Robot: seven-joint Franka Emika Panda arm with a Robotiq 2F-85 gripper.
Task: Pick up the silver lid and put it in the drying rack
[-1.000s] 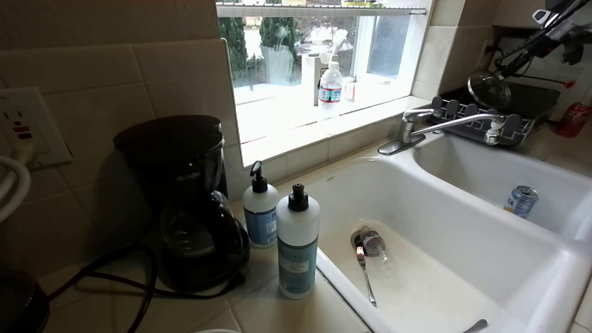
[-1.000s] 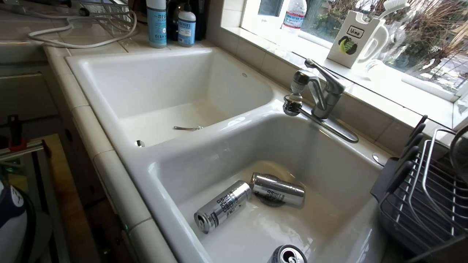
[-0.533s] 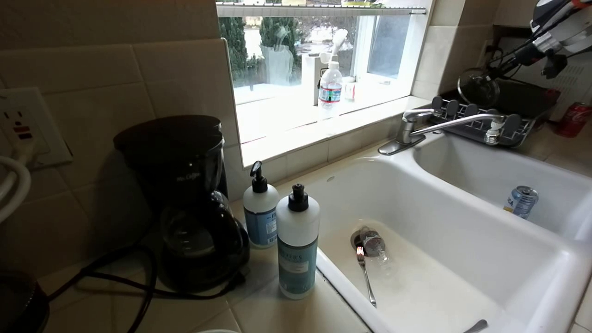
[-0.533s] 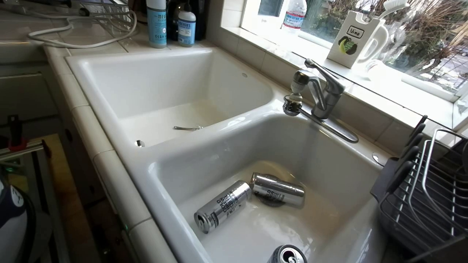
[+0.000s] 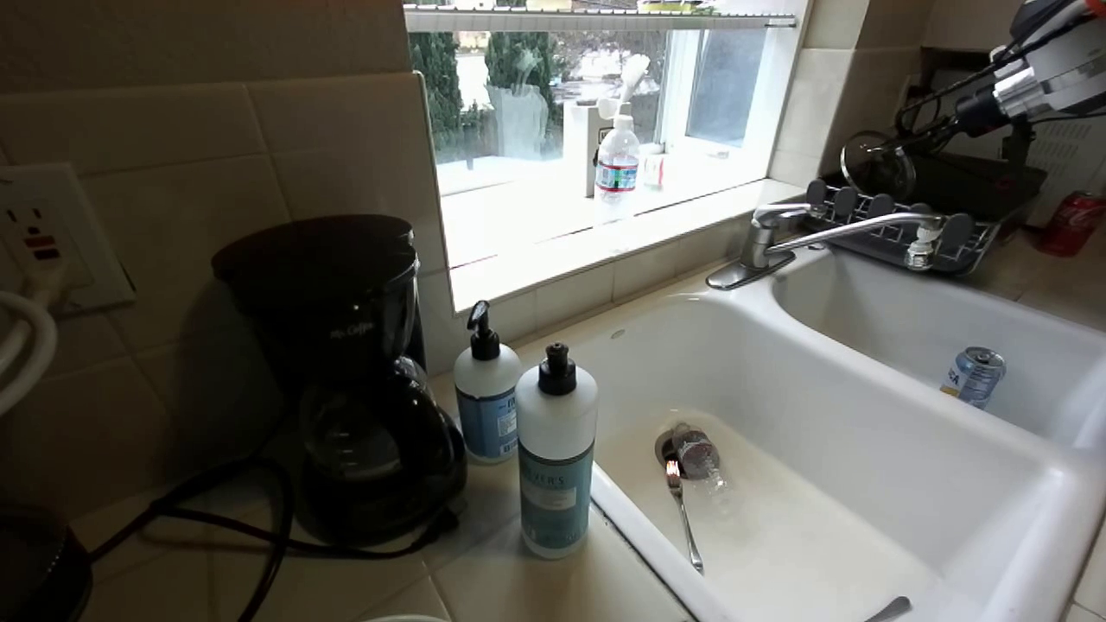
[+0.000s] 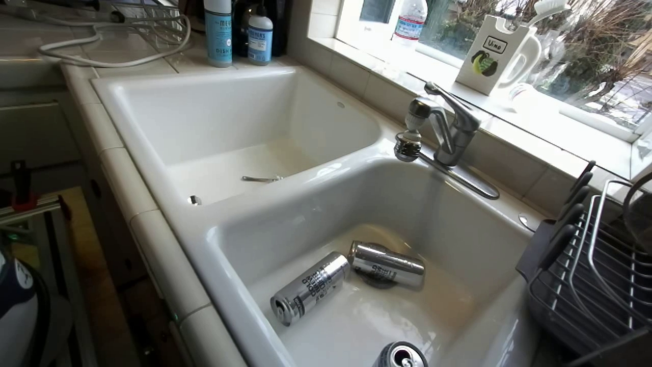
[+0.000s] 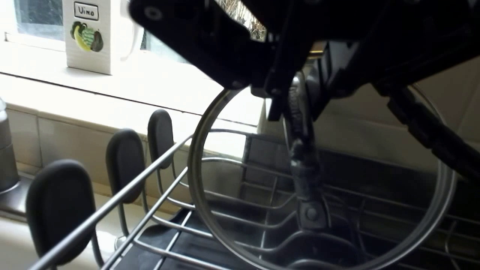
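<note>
The lid, clear glass with a silver rim, shows in the wrist view and in both exterior views. It hangs upright on edge. My gripper is shut on the lid's handle, with a finger on each side of it. In an exterior view the gripper is dark and small at the upper right. The drying rack, dark with silver wires, stands beside the sink. Its wires show below and through the lid. I cannot tell whether the lid touches them.
The chrome faucet stands close to the rack. Grey rounded paddles line the rack's sink side. The white sink holds several cans. A red can stands beyond the rack. A white pitcher stands on the sill.
In an exterior view the arm and the held lid have moved left, and more of the arm shows. The lid shows more at the right edge of an exterior view than half a second ago.
</note>
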